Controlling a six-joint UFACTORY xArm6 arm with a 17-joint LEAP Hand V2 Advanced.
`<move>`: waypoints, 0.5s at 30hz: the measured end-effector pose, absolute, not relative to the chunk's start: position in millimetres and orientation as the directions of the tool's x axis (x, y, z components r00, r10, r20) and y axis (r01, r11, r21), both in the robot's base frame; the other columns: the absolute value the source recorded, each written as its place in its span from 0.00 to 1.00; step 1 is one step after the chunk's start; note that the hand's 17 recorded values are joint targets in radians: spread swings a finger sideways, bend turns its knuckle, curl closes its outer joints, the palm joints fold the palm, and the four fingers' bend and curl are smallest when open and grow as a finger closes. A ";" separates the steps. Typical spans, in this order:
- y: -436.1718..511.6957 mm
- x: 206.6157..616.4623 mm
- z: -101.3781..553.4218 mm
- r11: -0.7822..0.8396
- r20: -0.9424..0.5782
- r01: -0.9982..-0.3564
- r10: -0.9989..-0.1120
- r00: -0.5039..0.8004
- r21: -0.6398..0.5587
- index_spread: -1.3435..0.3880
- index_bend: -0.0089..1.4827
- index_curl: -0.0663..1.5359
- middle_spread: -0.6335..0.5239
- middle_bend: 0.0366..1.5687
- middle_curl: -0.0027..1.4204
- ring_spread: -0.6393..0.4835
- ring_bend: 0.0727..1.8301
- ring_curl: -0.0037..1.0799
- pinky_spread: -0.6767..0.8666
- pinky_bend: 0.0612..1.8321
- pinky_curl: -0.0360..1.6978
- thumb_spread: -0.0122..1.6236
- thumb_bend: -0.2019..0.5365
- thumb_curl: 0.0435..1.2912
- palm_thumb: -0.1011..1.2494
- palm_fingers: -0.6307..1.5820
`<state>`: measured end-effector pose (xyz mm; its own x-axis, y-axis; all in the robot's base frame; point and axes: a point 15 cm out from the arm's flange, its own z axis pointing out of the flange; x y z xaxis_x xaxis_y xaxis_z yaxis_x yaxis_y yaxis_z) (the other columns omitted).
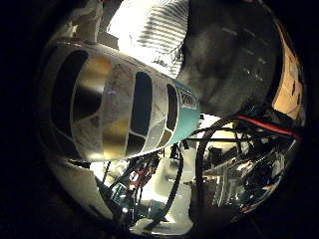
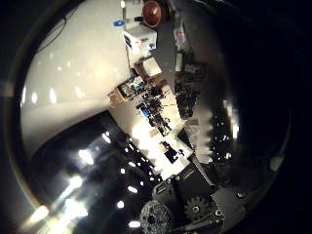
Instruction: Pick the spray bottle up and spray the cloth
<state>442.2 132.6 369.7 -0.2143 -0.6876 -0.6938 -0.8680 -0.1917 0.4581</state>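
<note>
Right now the spray bottle [image 1: 124,107] fills most of the little-finger-side palm view, so it sits very close against the palm, with its pale body and teal end toward a striped cloth [image 1: 149,30] just beyond it. I cannot tell from either view whether the hand [image 2: 187,204] is curled round the bottle or merely lying against it; only black and geared parts show at the edge of the thumb-side view. That is my worry: if the hold is loose, I reckon the bottle could turn or slip once the trigger is squeezed. Aim is the other risk, since the nozzle's direction is hidden. Far off, a cluttered surface [image 2: 73,63] carries boxes and a red bowl [image 2: 152,13].
</note>
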 end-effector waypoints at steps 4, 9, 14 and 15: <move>135.3 442.4 365.7 -0.196 -0.693 -0.863 -0.687 -0.218 0.466 0.59 0.67 0.62 0.34 0.73 0.72 0.36 0.75 0.71 0.30 0.60 0.76 0.66 0.26 0.52 0.81 0.77; 143.6 445.5 373.9 -0.203 -0.712 -0.878 -0.675 -0.195 0.433 0.59 0.67 0.63 0.34 0.73 0.73 0.37 0.74 0.71 0.30 0.61 0.76 0.66 0.26 0.52 0.81 0.77; 166.1 443.4 408.0 -0.236 -0.774 -0.901 -0.614 -0.153 0.365 0.59 0.67 0.63 0.33 0.73 0.73 0.37 0.74 0.71 0.30 0.61 0.76 0.66 0.26 0.52 0.81 0.77; 170.3 442.2 414.2 -0.245 -0.787 -0.904 -0.600 -0.143 0.351 0.59 0.67 0.63 0.33 0.73 0.73 0.37 0.74 0.72 0.30 0.60 0.76 0.67 0.26 0.52 0.81 0.77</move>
